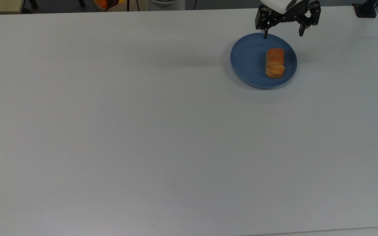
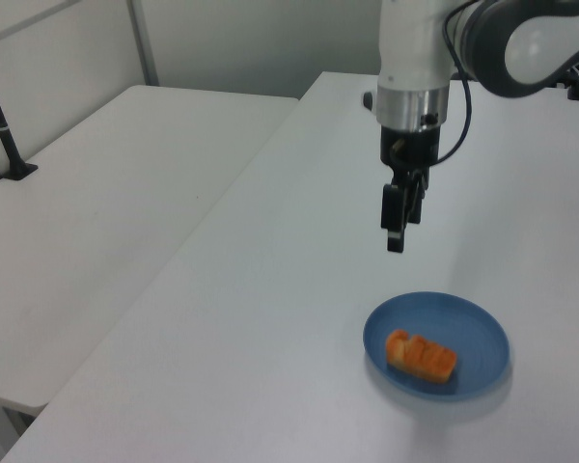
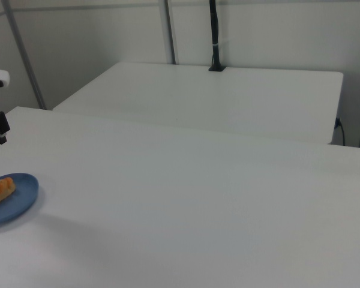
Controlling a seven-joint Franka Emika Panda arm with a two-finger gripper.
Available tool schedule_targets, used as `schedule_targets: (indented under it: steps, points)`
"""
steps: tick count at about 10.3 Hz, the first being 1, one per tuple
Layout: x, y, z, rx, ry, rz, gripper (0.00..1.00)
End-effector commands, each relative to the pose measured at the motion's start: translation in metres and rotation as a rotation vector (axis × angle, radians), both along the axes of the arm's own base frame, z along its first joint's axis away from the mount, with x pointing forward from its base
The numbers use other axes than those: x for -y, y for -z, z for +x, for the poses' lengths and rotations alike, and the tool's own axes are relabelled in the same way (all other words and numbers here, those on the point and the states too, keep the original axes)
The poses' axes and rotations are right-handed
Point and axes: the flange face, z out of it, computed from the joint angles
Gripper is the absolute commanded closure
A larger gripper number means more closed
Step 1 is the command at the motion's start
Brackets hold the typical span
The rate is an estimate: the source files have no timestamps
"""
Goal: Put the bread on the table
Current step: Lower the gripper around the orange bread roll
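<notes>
Small orange-brown glossy bun (image 1: 275, 63) sitting on round blue plate (image 1: 248, 62), white matte tabletop (image 1: 143, 131); black two-finger gripper (image 1: 283, 33) hovering above plate's far rim, fingers spread wide, empty.

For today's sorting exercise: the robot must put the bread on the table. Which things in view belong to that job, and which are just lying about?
Belong to the job:
bread
blue plate it lies on
table
gripper, open

Just lying about:
second white table
black post

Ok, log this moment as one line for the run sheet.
phase: approach | gripper: open, empty, above far rim of blue plate | bread: lying on plate, untouched | table: bread not yet on it
</notes>
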Motion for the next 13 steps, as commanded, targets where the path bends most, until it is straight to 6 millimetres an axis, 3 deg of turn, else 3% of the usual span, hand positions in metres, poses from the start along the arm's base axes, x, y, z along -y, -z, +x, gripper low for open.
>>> schedule_targets:
  steps: [1, 3, 6, 8, 13]
  points:
    - [-0.027, 0.034, 0.002, 0.007, 0.005, -0.002, 0.00]
    - [-0.039, 0.062, -0.011, -0.021, -0.004, -0.047, 0.00]
    - [-0.045, 0.077, -0.028, -0.056, 0.014, -0.062, 0.00]
    - [-0.045, 0.097, -0.028, -0.029, 0.039, -0.042, 0.00]
    - [-0.044, 0.116, -0.024, -0.024, 0.057, -0.035, 0.00]
